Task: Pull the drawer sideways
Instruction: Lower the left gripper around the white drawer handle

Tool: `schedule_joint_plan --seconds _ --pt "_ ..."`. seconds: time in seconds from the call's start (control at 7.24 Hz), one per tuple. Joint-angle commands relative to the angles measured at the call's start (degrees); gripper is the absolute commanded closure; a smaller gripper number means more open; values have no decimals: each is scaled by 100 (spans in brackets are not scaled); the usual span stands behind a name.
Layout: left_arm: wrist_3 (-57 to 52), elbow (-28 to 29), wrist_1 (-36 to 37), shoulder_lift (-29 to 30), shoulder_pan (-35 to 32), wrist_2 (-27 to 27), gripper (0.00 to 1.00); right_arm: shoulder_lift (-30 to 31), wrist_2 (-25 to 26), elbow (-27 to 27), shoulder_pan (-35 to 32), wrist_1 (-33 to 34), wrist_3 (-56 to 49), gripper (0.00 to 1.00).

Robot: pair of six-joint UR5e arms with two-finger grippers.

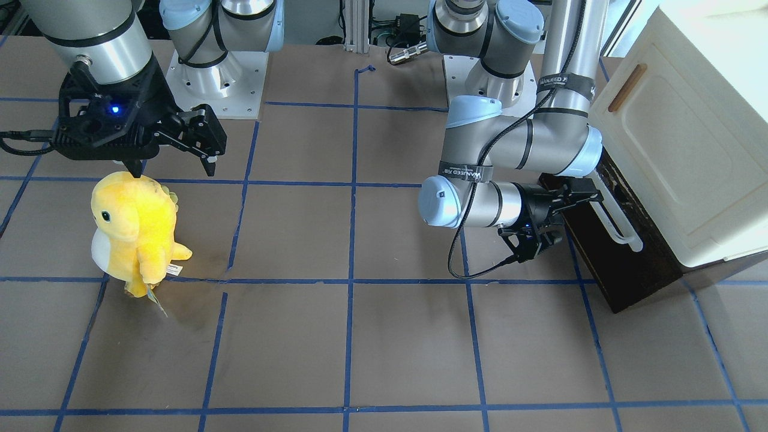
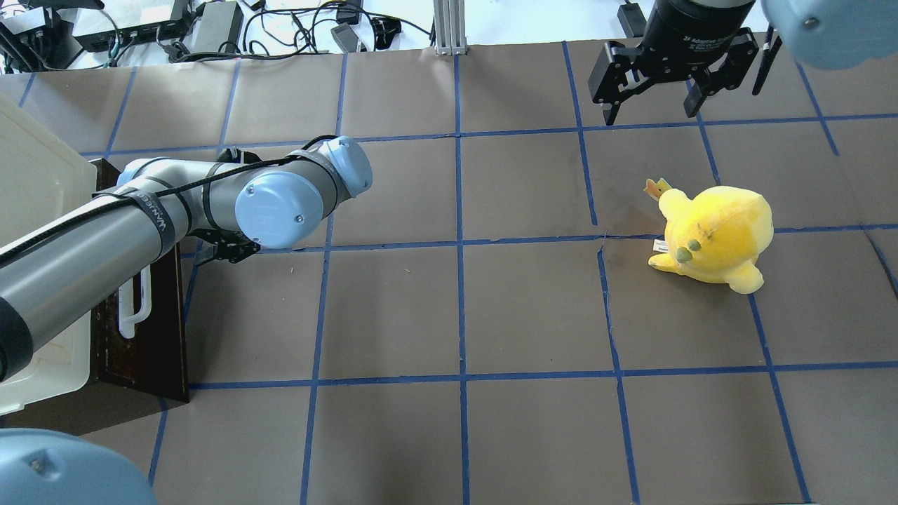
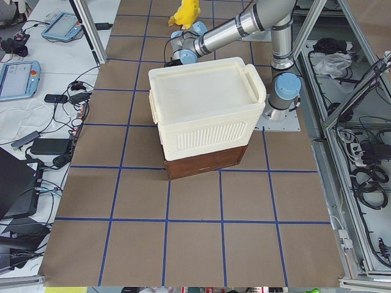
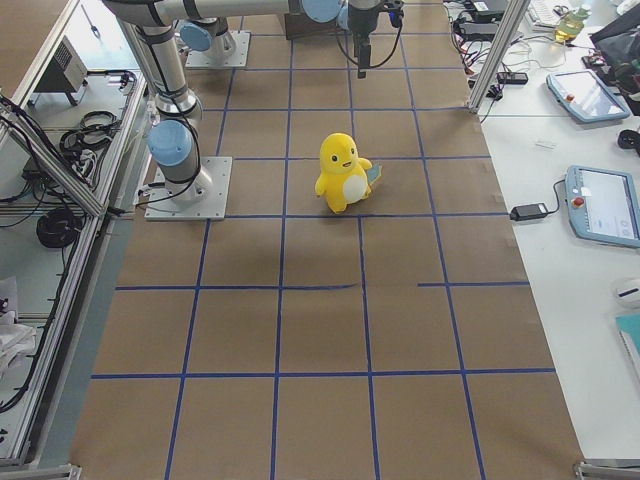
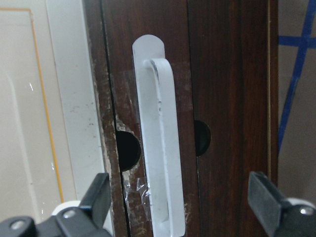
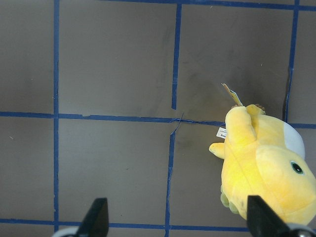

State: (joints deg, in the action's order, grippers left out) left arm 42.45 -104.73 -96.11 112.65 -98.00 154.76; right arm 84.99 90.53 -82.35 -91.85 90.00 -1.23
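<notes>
The drawer (image 1: 624, 264) has a dark brown front and sits at the foot of the cream cabinet (image 1: 690, 138). None of its inside shows. Its long white bar handle (image 1: 618, 225) fills the left wrist view (image 5: 158, 148). My left gripper (image 1: 588, 198) is open and faces the drawer front. Its fingers (image 5: 98, 197) stand on either side of the handle's near end, apart from it. In the overhead view the left arm hides this gripper, and the handle (image 2: 133, 308) shows below the arm. My right gripper (image 2: 649, 112) is open and empty, hanging far away above the mat.
A yellow plush toy (image 1: 135, 228) stands on the mat well below my right gripper and off to one side; it also shows in the right wrist view (image 6: 261, 168). The cabinet door has a small brown handle (image 1: 627, 88). Blue tape lines grid the brown mat (image 1: 360, 336).
</notes>
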Motion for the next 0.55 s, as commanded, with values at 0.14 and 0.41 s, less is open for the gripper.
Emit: schedule_joint_plan --seconds 0.14,0.41 --pt "1 -170 -214 64 105 177 0 0 0 0 0 0 0 0" --pt "-17 -188 -233 64 316 168 0 0 0 0 0 0 0 0"
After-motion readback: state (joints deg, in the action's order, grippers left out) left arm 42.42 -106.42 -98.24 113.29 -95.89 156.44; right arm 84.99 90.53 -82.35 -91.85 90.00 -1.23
